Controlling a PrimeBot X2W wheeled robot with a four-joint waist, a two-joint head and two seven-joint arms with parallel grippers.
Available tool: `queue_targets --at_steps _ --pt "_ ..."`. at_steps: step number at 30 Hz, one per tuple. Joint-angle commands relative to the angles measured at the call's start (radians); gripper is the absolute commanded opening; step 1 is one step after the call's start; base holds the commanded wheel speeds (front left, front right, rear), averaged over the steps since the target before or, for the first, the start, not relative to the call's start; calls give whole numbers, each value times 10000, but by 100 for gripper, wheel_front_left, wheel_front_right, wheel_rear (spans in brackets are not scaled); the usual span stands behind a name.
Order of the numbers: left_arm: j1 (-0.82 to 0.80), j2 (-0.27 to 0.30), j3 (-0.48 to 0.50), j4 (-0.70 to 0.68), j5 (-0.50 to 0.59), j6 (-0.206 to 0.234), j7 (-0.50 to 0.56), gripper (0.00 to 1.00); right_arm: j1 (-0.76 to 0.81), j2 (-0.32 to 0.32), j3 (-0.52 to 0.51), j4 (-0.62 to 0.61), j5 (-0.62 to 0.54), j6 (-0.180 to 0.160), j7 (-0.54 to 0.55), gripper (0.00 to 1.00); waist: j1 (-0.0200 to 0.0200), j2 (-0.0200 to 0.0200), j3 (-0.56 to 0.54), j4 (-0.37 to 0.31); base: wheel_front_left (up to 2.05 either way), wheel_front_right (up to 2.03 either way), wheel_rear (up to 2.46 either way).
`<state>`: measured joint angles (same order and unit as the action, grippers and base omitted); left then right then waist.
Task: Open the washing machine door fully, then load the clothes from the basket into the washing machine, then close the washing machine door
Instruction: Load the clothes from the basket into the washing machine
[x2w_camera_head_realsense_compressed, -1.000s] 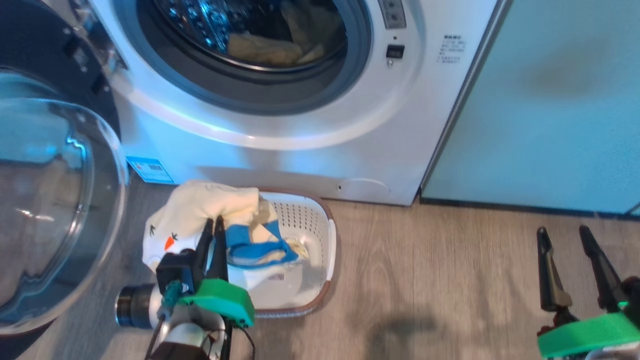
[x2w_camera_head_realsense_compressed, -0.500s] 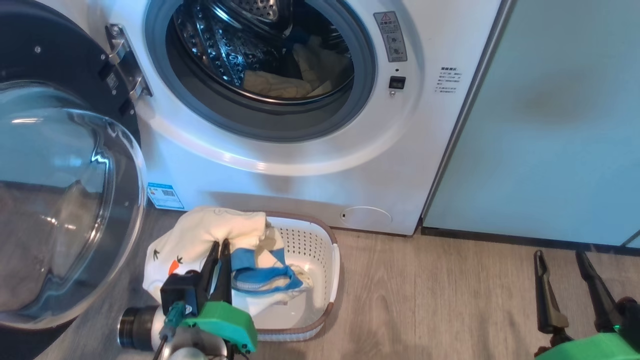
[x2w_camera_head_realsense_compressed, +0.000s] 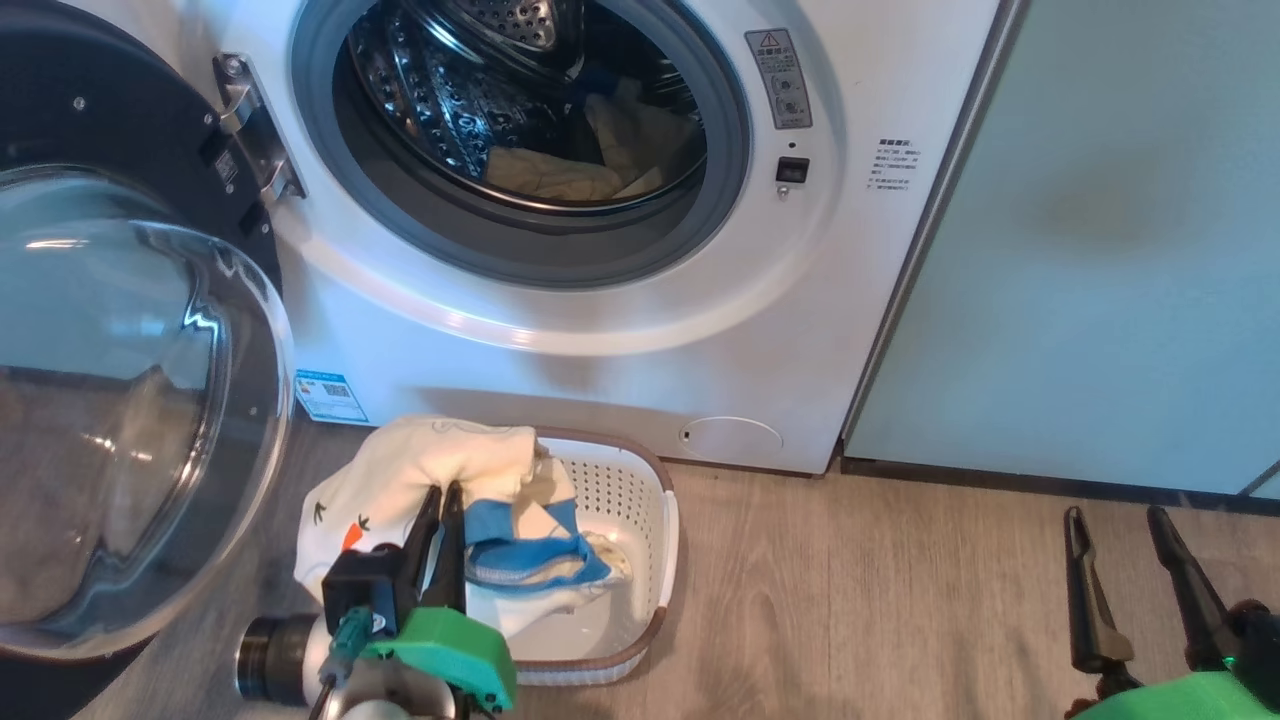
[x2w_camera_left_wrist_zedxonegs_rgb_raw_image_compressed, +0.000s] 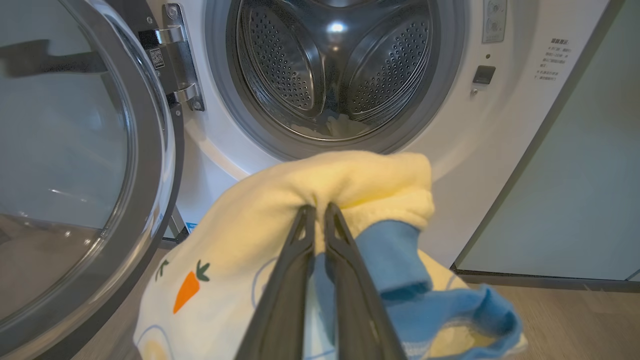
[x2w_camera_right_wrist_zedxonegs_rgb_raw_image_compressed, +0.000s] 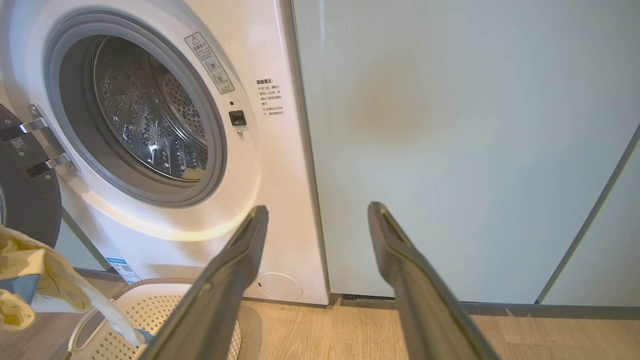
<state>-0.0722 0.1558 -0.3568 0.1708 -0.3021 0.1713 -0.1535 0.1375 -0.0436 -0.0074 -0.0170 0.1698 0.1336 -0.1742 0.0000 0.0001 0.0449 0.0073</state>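
Note:
The washing machine (x2w_camera_head_realsense_compressed: 640, 350) stands ahead, its door (x2w_camera_head_realsense_compressed: 130, 400) swung wide open to the left on its metal hinge (x2w_camera_head_realsense_compressed: 250, 130). Cream clothes (x2w_camera_head_realsense_compressed: 560, 175) lie in the steel drum. My left gripper (x2w_camera_head_realsense_compressed: 443, 492) is shut on a pale yellow garment (x2w_camera_left_wrist_zedxonegs_rgb_raw_image_compressed: 350, 180) with a carrot print and blue trim, lifted above the basket (x2w_camera_head_realsense_compressed: 655, 510). The bunch of clothes (x2w_camera_head_realsense_compressed: 420, 470) hangs over the basket's left rim. My right gripper (x2w_camera_head_realsense_compressed: 1115, 515) is open and holds nothing, low over the floor at the right; its fingers (x2w_camera_right_wrist_zedxonegs_rgb_raw_image_compressed: 235, 270) frame the machine's right edge.
A pale green cabinet (x2w_camera_head_realsense_compressed: 1100, 250) stands flush against the machine's right side. The open door's glass bowl (x2w_camera_left_wrist_zedxonegs_rgb_raw_image_compressed: 60, 150) bulges close on my left arm's left. Wooden floor (x2w_camera_head_realsense_compressed: 870, 600) lies between basket and right gripper. A blue label (x2w_camera_head_realsense_compressed: 330, 395) and round cap (x2w_camera_head_realsense_compressed: 730, 435) sit low on the machine's front.
The camera tilted upward, showing more of the drum. My left gripper stays shut on the yellow garment over the basket; the right gripper stays open.

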Motion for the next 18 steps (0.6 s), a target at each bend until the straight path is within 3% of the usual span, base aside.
queue_targets --at_steps 1,18 --pt "-223 197 355 -411 -42 65 -35 0 -251 -74 217 -385 -51 -29 41 100 0 -1 17 -5 0 0 0" --pt "-892 275 415 -369 -94 128 -71 0 -564 -68 371 -377 99 -29 -60 100 0 -1 692 -183 0 0 0"
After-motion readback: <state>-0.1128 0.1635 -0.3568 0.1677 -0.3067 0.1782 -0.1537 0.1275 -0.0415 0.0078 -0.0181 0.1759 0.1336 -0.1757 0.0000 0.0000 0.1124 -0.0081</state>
